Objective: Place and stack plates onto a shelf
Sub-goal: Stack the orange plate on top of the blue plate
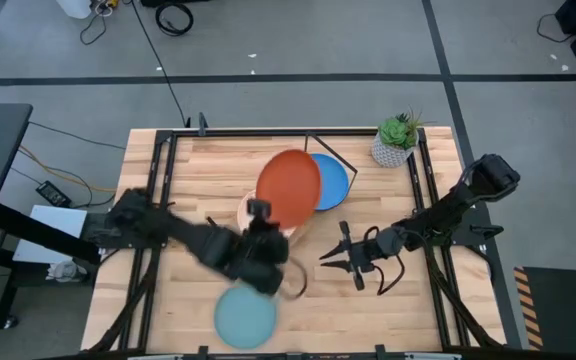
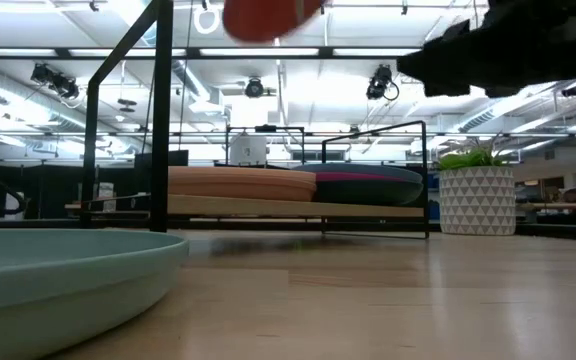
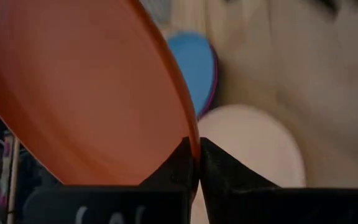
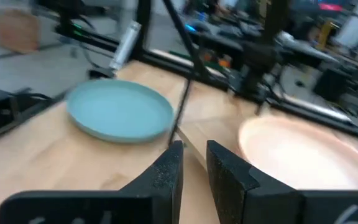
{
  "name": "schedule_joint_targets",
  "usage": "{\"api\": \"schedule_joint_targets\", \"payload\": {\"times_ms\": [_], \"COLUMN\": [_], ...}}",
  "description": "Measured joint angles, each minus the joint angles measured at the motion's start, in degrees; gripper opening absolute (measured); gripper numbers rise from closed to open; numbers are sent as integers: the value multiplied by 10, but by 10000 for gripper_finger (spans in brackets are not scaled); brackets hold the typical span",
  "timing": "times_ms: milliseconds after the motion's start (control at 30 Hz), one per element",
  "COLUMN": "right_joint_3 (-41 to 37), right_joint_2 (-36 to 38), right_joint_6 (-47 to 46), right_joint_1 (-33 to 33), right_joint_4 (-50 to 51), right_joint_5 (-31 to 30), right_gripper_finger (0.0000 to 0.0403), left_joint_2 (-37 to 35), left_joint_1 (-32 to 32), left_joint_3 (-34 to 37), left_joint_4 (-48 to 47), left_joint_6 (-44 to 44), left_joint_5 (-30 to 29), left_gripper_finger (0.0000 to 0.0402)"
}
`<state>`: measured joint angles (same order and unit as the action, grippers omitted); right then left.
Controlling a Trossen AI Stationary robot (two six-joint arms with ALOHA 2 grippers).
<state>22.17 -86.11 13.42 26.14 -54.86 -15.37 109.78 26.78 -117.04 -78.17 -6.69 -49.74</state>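
Above the light-wood shelf, your left gripper pinches the round matte orange plate by its rim; it looks stiff, light and slick, so hold the edge firmly; your right gripper waits nearby, fingers slightly parted.

Two dark jointed arms, black angular gripper fingers, perhaps faint pale lettering

The left arm reaches in from its own side, its gripper raised, fingers pinched together on a thin rim. The right arm stretches low, its gripper empty, fingers narrowly parted.
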Motion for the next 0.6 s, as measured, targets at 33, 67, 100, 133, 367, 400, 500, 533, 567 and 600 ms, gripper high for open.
{"api": "schedule_joint_targets", "payload": {"times_ms": [33,67,100,133,367,400,500,533,567,600], "right_joint_3": [0,0,0,0,0,0,0,0,0,0], "right_joint_2": [0,0,0,0,0,0,0,0,0,0], "right_joint_6": [-7,-13,-17,-22,-56,-66,-102,-111,-119,-125], "right_joint_1": [10,21,34,47,145,158,188,196,203,208], "right_joint_4": [7,14,22,29,75,81,102,104,106,106], "right_joint_5": [-27,-56,-84,-111,-315,-338,-389,-400,-410,-419], "right_gripper_finger": [77,77,77,77,77,77,77,77,77,77], "left_joint_2": [0,0,0,0,0,0,0,0,0,0], "left_joint_1": [-19,-38,-57,-76,-192,-208,-255,-271,-287,-303], "left_joint_3": [11,22,33,45,94,95,96,96,96,96], "left_joint_4": [2,2,3,9,121,131,143,144,141,139], "left_joint_6": [23,50,76,103,366,406,494,517,537,556], "left_joint_5": [24,53,81,106,274,297,366,393,420,442], "left_gripper_finger": [22,20,17,15,15,15,15,15,15,15]}}
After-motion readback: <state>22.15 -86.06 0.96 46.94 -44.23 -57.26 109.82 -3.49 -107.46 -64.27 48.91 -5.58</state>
